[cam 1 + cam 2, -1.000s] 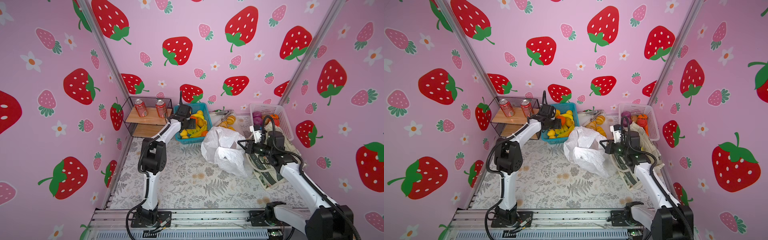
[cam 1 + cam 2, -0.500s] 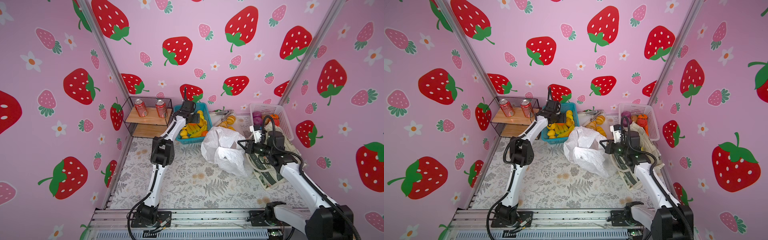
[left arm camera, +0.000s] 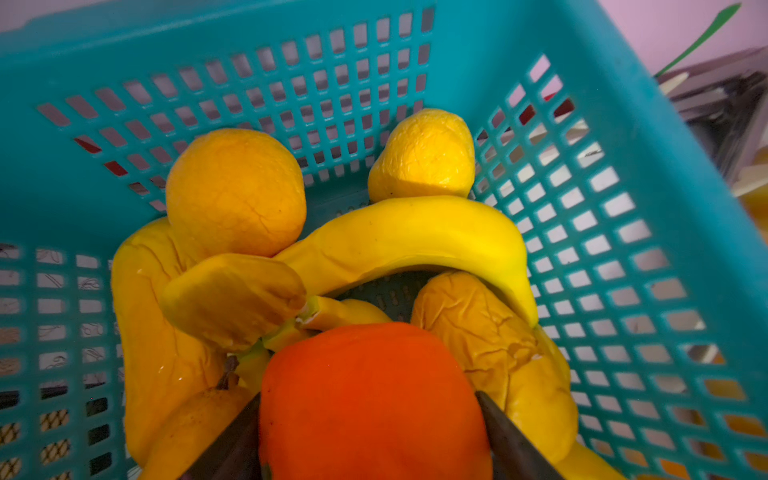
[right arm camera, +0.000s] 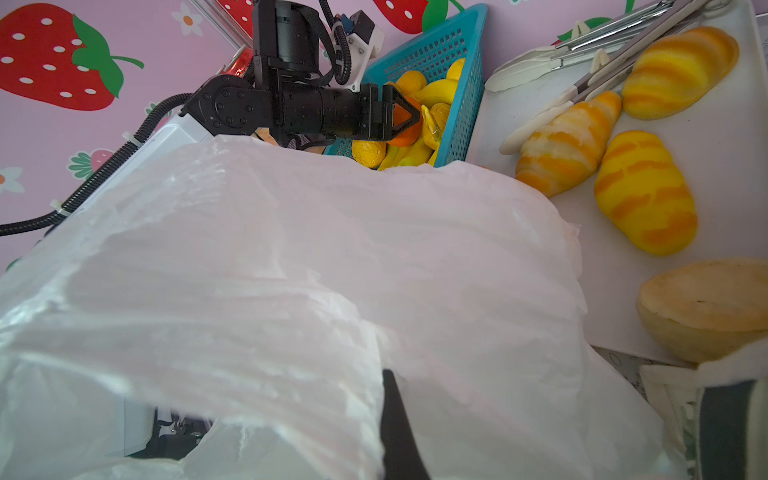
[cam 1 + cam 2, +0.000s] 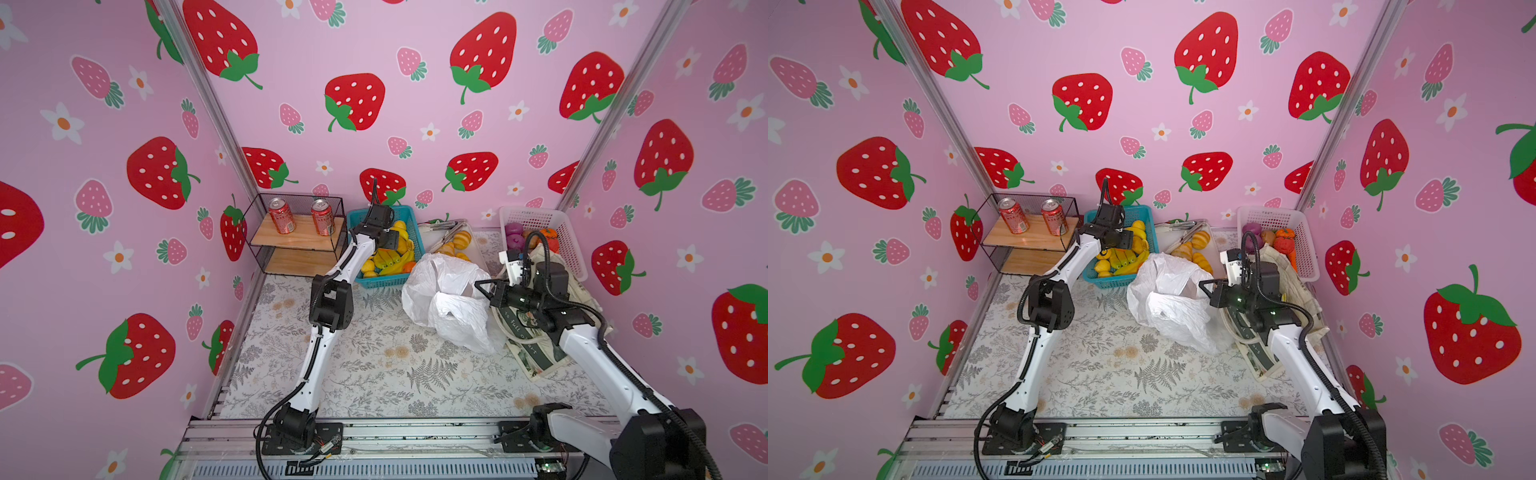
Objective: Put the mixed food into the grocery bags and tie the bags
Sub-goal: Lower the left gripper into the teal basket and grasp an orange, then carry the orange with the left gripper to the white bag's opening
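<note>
Staged robot test booth, strawberry-print pink walls (image 5: 415, 50), aluminium rail base (image 5: 415, 436), floral tabletop (image 5: 374, 365)

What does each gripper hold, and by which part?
The left gripper holds nothing yet; its open fingers straddle the orange. The right gripper, shut, pinches the white bag at the rim of its mouth.

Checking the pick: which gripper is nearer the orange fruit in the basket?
Left. The left gripper straddles the orange fruit; the right gripper is apart, at the white bag.
</note>
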`<action>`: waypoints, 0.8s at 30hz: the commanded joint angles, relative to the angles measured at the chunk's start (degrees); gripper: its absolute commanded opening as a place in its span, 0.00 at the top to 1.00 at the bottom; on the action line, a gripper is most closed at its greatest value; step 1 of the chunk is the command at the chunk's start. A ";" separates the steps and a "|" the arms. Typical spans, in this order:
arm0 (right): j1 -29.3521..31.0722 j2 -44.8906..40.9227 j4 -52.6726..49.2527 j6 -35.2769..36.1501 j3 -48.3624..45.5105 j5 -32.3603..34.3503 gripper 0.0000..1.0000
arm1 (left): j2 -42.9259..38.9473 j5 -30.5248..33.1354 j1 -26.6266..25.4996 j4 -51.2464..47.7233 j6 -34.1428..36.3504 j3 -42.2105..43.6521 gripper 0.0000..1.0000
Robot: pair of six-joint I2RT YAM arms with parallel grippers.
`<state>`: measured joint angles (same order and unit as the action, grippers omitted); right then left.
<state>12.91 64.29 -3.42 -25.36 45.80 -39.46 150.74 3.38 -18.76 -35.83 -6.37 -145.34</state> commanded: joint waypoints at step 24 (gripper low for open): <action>-0.18 -0.59 1.68 0.60 0.96 1.45 0.99 | -75.81 -0.75 -13.64 17.14 -15.27 79.54 0.52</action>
<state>12.91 64.31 -2.83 -25.41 45.80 -38.61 80.95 -0.05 -29.91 -18.98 -18.94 -73.01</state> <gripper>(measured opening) 0.045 0.688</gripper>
